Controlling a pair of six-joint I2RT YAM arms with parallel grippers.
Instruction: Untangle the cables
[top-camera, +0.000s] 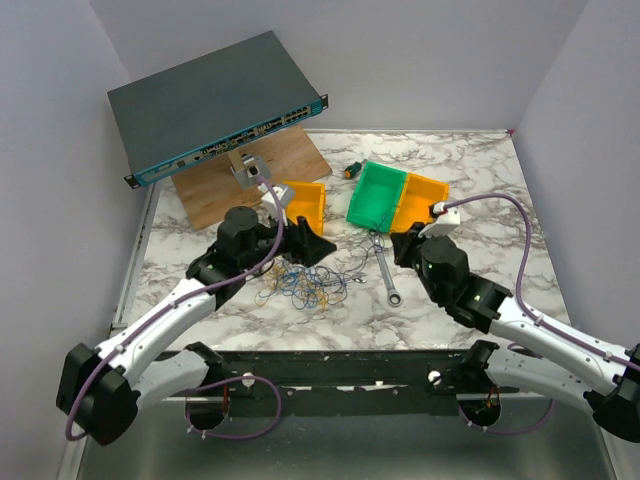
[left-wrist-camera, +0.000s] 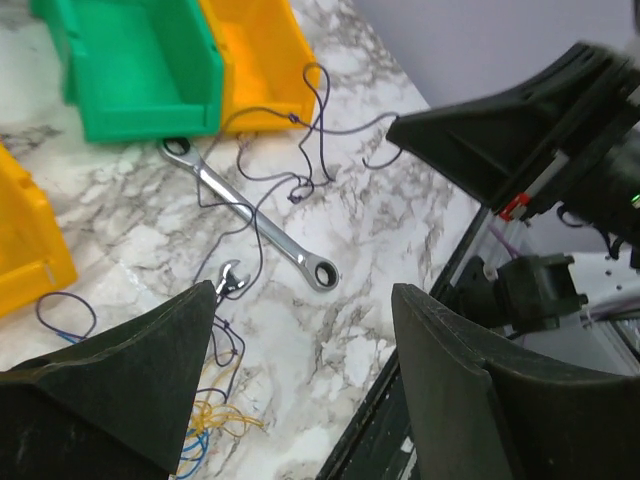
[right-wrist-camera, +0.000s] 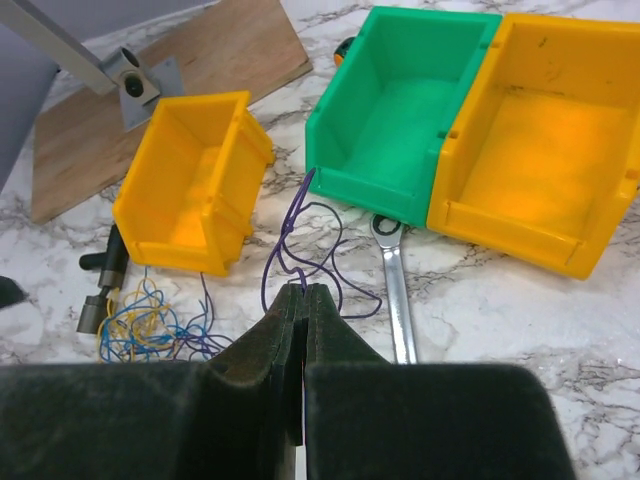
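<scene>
Near the middle of the marble surface (top-camera: 470, 165), the cables (top-camera: 305, 287) are lying in a loose blue, yellow and purple tangle, just beside a yellow bin (top-camera: 303, 203). From above, the left claw (top-camera: 312, 248) is covering part of the tangle and its opening is hard to judge; its own camera is showing its fingers (left-wrist-camera: 120, 390) standing wide apart, holding nothing. The right claw (right-wrist-camera: 304, 300) is pressing its fingers tight together on a purple strand (right-wrist-camera: 285, 225) of the cables, a detail too fine for the top view. A wrench (right-wrist-camera: 397, 290) is lying beside that strand, its lower end cut off behind the claw. A smaller wrench (left-wrist-camera: 230, 281) is showing clearly only in the left wrist view. Lettering on the network switch (top-camera: 215, 105) is coming out too small to read
</scene>
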